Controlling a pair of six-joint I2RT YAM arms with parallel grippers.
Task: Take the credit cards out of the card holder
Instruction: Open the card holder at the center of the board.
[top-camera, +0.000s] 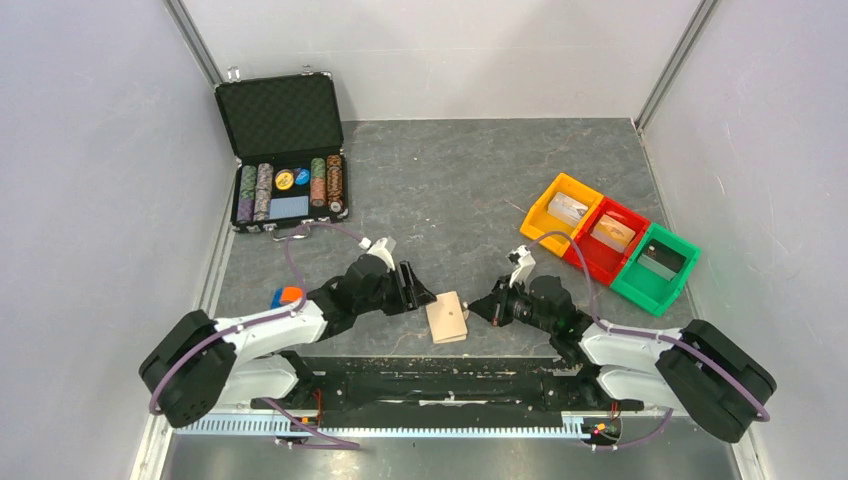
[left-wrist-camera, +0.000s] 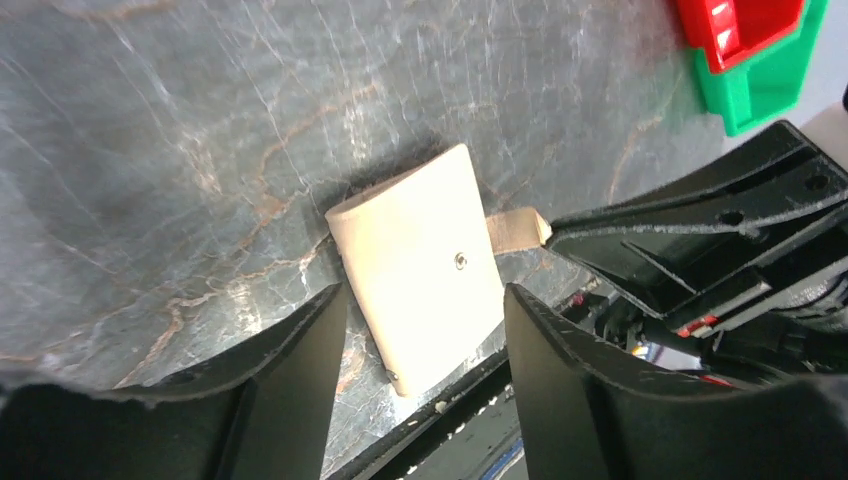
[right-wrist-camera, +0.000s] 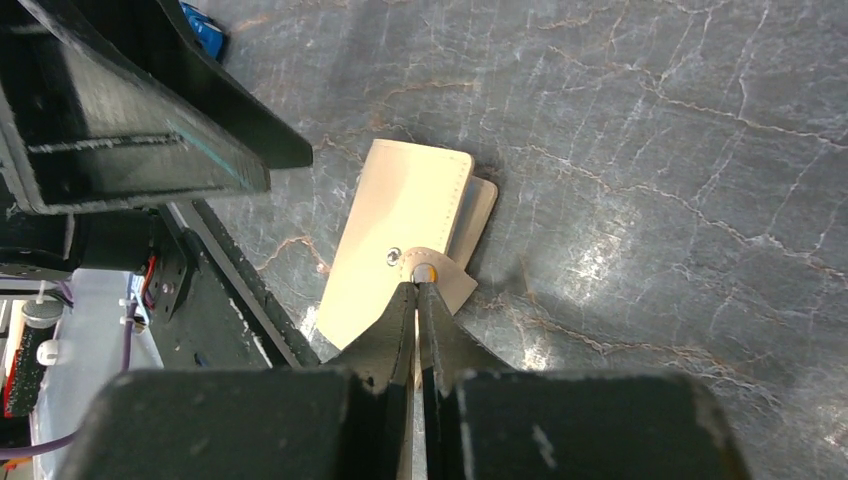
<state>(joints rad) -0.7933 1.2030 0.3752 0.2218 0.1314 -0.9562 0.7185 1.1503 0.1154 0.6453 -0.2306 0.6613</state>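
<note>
1. The right gripper (right-wrist-camera: 418, 292) is pinched tight. Its two black fingertips meet on the small tan tab (right-wrist-camera: 430, 275) that sticks out from the edge of the card holder (right-wrist-camera: 400, 230), right by the tab's round snap.
2. The left gripper (top-camera: 422, 293) is spread wide and grasps nothing. From its own wrist camera the card holder shows in the gap between its fingers (left-wrist-camera: 300, 380), but I cannot tell whether either pad touches it.
3. The card holder lies flat and folded shut, tan side up, on the dark marbled table (top-camera: 450, 180). It is near the front edge, midway between the two arms, with the left gripper just to its left and the right gripper just to its right.
4. Well away at the back left stands an open black chip case (top-camera: 285, 150), its lid up and rows of striped chips inside.
5. Off to the right, three bins sit in a slanted row touching one another: a yellow bin (top-camera: 545, 205), a red bin (top-camera: 592, 262) and a green bin (top-camera: 638, 288).
6. The stretch of table between the two grippers holds only the card holder.
</note>
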